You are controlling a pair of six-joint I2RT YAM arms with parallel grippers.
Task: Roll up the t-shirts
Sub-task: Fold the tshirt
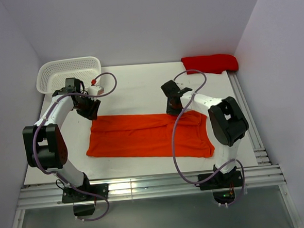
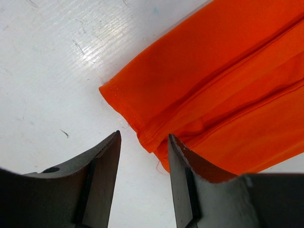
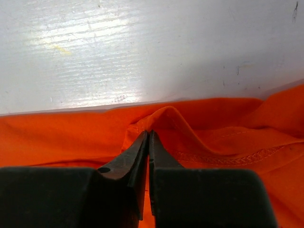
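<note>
right gripper (image 3: pixel 148 134): jaws pressed almost together, pinching a raised fold of cloth at their tips.
cloth in its grip: the far long edge of the orange t-shirt (image 1: pixel 148 137), puckered into a small peak right at the jaw tips; a stitched hem runs just to the right of them.
left gripper (image 2: pixel 143 136): jaws stand partly apart and hold nothing.
just ahead of the left gripper: the shirt's hemmed corner lies flat at the mouth of the gap, with the right-hand jaw over the cloth's edge; contact cannot be told.
orange t-shirt overall: a long folded band, spanning from one gripper to the other and lying nearer the arm bases than both.
counter (image 1: pixel 135 89): white, scuffed, under the shirt and both grippers.
basket (image 1: pixel 69 62): white, beyond the left gripper, in the far left corner.
red t-shirt (image 1: pixel 210 63): bundled beyond the right gripper in the far right corner, well apart from the orange one.
</note>
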